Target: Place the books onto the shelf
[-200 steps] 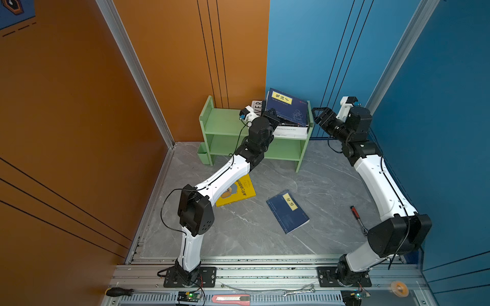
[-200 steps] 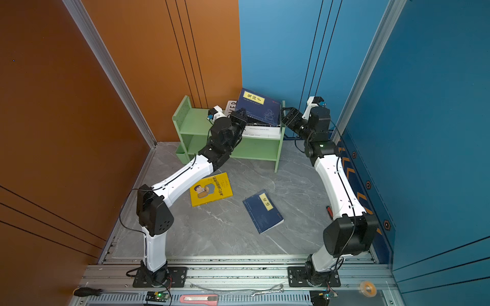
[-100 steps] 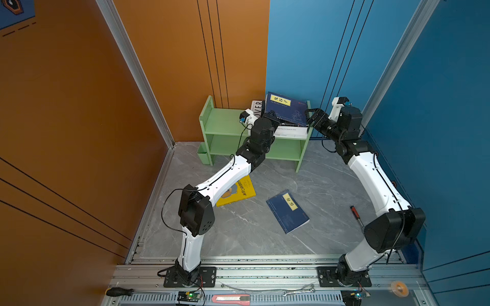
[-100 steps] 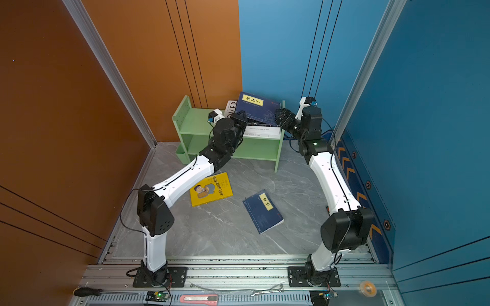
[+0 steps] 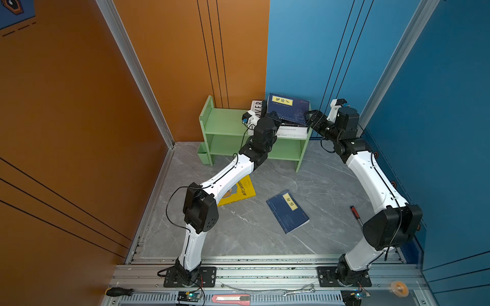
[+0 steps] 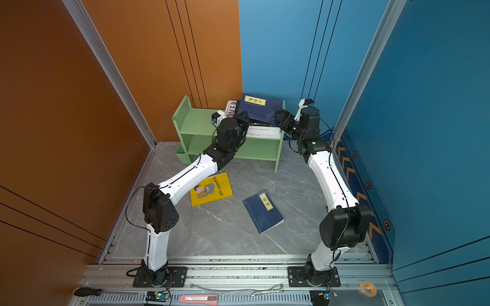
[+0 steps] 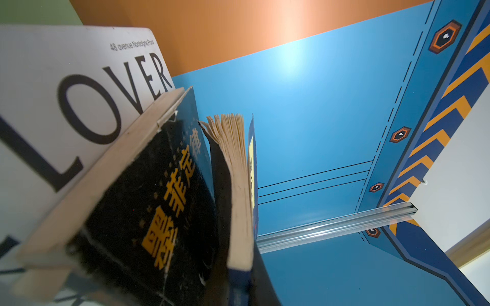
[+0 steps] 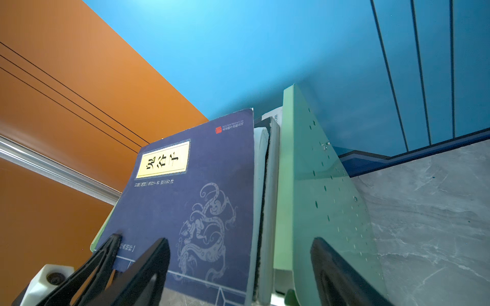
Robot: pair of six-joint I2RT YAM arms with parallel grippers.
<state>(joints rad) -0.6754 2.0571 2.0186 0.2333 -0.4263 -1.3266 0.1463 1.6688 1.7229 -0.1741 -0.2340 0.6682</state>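
Right claw stands wide apart by the navy book atop the shelf; left claw, pinched together, seems to brace it — push square, gently — so nothing topples.

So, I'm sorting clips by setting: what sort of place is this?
Probably a robot test cell, not a home: two arms bolted to an aluminium rail, bare orange and blue panel walls, and a screwdriver and utility knife lying along the front.
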